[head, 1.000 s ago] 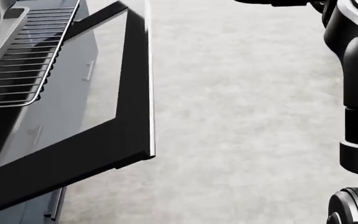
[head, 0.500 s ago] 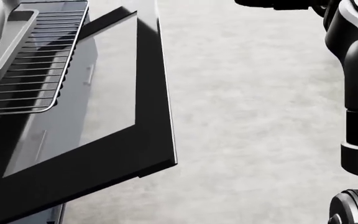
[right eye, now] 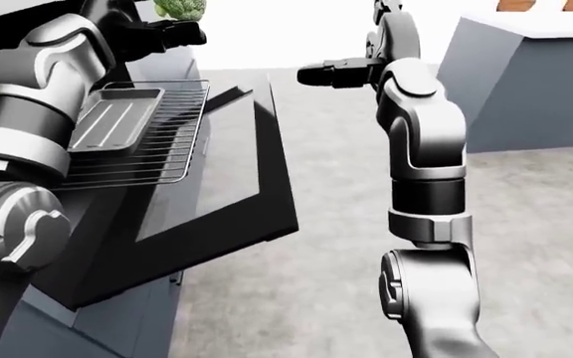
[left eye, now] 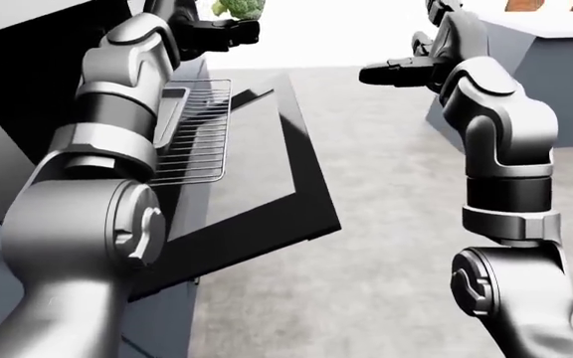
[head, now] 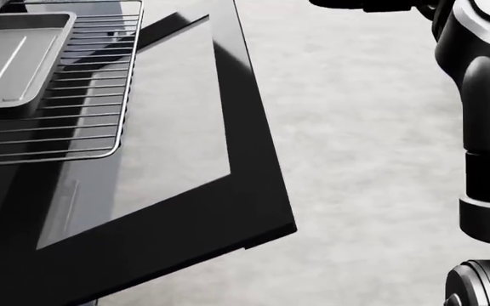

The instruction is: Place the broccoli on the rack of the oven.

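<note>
Left arm is reaching to upper left of the right-eye view, left hand (right eye: 167, 33) gripping broccoli (right eye: 179, 7); right hand (right eye: 326, 73) is hanging at top center, fingers extended.

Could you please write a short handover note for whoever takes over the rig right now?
Left hand: raised at the top of the right-eye view, fingers closed round the broccoli.
Right hand: held out over the floor, carrying nothing; whether its fingers are open is unclear.
Oven door is down and the rack is pulled out, with a grey tray on its left part.
Done: broccoli picked up, oven opened.
Left: lower the broccoli onto the bare wires of the rack, probably right of the tray, and let go.
</note>
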You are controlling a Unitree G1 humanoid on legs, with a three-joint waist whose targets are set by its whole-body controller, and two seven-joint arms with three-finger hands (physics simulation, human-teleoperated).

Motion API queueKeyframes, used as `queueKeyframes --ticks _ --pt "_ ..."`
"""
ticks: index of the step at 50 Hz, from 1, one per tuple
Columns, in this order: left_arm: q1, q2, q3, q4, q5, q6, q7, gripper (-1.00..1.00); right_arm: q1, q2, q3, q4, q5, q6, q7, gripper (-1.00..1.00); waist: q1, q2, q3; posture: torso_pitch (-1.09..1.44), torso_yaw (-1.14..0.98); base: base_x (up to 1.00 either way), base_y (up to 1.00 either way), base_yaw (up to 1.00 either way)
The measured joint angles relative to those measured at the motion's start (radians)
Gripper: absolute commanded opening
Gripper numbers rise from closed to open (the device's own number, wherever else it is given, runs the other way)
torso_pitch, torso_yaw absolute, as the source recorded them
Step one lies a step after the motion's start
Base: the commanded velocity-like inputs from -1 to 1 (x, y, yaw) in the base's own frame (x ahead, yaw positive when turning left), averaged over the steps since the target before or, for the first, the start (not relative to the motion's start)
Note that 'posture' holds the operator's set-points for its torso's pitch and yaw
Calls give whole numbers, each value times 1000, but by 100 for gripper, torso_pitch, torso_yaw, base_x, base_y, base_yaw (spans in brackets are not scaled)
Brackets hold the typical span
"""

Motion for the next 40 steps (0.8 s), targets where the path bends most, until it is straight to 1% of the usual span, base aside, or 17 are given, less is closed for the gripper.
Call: queueKeyframes --ticks 2,5,8,11,13,14,19,20,25,29,31,32,33,34,35,37,40 --pt "5 -10 -2 2 -2 -3 -3 -20 5 -5 -6 11 -2 2 -1 100 -8 30 10 0 0 16 14 0" --pt "7 -19 -7 14 -1 3 -9 -20 10 -7 -11 29 -9 9 -5 100 -8 32 4 0 0 16 14 0" --pt "-1 -13 -5 10 0 5 -9 -20 -4 -9 -10 23 -10 8 -5 100 -5 56 2 0 0 16 14 0" --pt "-9 -12 -3 -2 -1 -2 -6 -20 -5 -7 -10 16 -10 -7 -3 100 -12 98 7 0 0 16 14 0" --pt "-13 -10 -3 -5 -2 -5 -6 -20 -8 -8 -8 19 -10 -10 -3 100 -16 142 1 0 0 8 5 0" --pt "-16 -6 -1 -9 -2 -7 -6 -21 -7 -4 -7 17 -11 -14 -4 100 -14 142 -1 0 0 0 0 0" --pt "2 3 4 0 -1 -11 2 -21 17 14 10 36 -5 -18 1 100 0 64 30 0 0 0 0 0" --pt "8 1 3 7 0 -8 2 -21 22 15 9 38 -3 -16 2 100 -3 54 34 0 0 1 0 0" --pt "34 -5 -4 40 9 21 3 -21 30 18 9 36 -1 -2 2 100 9 52 36 0 0 22 0 0" --pt "12 2 1 12 6 13 5 -21 9 14 8 15 1 -12 3 100 10 49 9 0 0 26 0 0" --pt "-5 1 3 -8 1 1 4 -21 4 11 4 8 0 -22 2 100 11 30 1 0 0 26 0 0" --pt "-11 -2 3 -18 -2 -6 2 -21 6 8 1 4 -1 -27 1 100 9 28 0 0 0 22 0 0" --pt "-12 -7 2 -24 -5 -12 -1 -21 11 5 -4 1 -2 -30 0 100 2 42 1 0 0 19 0 0" --pt "-12 -12 0 -25 -8 -16 -5 -21 16 3 -9 0 -4 -30 -3 100 -2 48 0 0 0 14 0 0" --pt "-12 -16 -3 -22 -9 -17 -8 -21 22 2 -13 3 -6 -27 -7 100 -4 46 -1 0 0 5 0 0" --pt "-15 -16 -5 -18 -9 -15 -13 -20 19 -1 -16 11 -11 -23 -13 100 -1 43 13 0 0 0 0 0" --pt "-9 -14 -4 -6 -6 -10 -11 -20 13 1 -12 24 -13 -21 -18 100 -3 68 31 0 0 0 0 0"
